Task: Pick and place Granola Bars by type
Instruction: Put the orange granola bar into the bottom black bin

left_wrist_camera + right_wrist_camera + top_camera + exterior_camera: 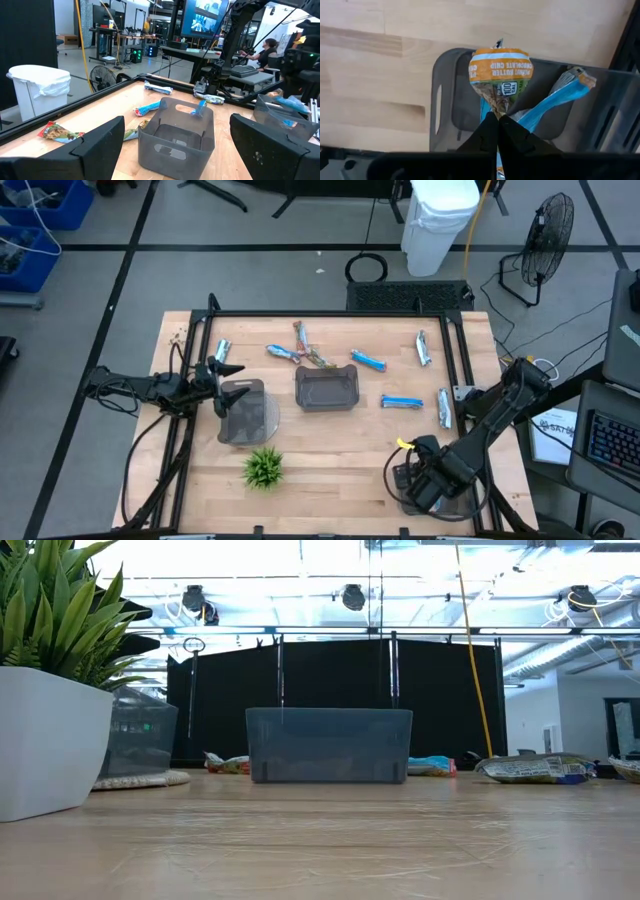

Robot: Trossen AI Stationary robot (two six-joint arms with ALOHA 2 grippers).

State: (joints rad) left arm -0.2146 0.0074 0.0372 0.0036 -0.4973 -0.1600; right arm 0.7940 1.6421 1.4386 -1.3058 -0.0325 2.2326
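- Wood makes up our tabletop [330,450], with a black frame around it and a grey floor beyond.
- We see a white bin [440,220] and a fan [548,230] on the floor past the far edge.
- Our left gripper [222,373] is near the left edge, above a grey tray [245,412] that sits on a round mat.
- Its fingers [95,145] are spread wide apart and hold nothing.
- Our right gripper [498,131] is near the front right corner, over another grey tray [445,100].
- Its jaws are pressed tight together on an orange bar [500,75], which hangs above that tray.
- Blue bars [555,97] already lie inside that tray.
- A third grey tray [327,388] sits in the middle of the tabletop, and we see nothing in it.
- Just behind it, near the far edge, lie a blue bar [281,352] and two crossed brown bars [308,350].
- One more blue bar [369,360] lies beside the middle tray's far right corner, and another [401,402] lies to its right.
- Two silver bars [423,348] lie toward the right edge, one farther back than the other.
- Another silver bar [221,350] lies near the far left corner.
- A small green plant [264,468] stands near the front edge, in front of the left tray.
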